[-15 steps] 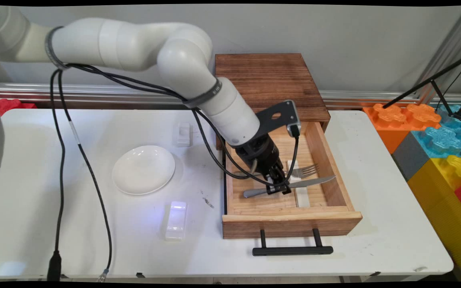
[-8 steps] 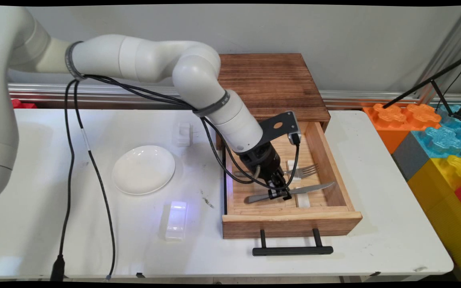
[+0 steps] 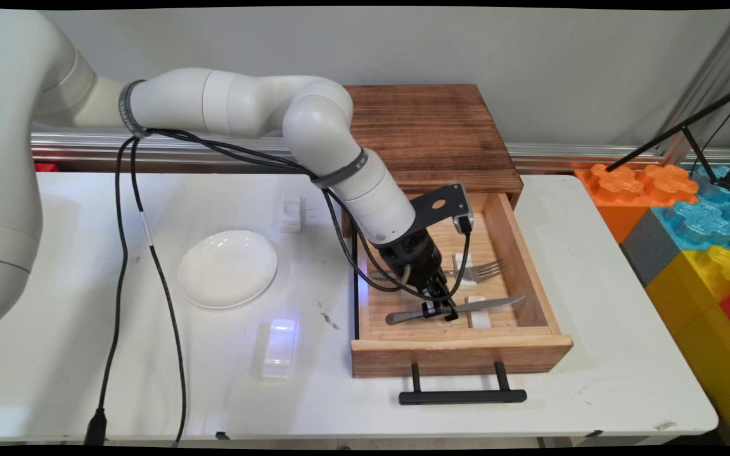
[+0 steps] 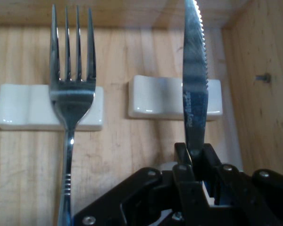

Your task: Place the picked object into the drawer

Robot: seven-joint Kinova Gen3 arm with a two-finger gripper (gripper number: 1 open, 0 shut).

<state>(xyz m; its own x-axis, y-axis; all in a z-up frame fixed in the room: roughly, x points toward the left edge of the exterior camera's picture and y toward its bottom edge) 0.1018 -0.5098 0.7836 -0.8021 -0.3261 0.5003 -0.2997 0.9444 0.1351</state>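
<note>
Hand view: my gripper (image 4: 194, 162) is clenched on the knife (image 4: 194, 89), blade over a white rest (image 4: 155, 96) in the drawer (image 3: 460, 354); fork (image 4: 71, 94) lies on its own rest (image 4: 19, 106) alongside, so cutlery sits parallel

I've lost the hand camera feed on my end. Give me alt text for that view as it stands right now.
The black two-finger gripper is shut on a serrated steel table knife, whose blade crosses a white ceramic cutlery rest on the floor of a pale wooden drawer. Beside it, a steel fork lies with its neck on a second white ceramic rest.
</note>
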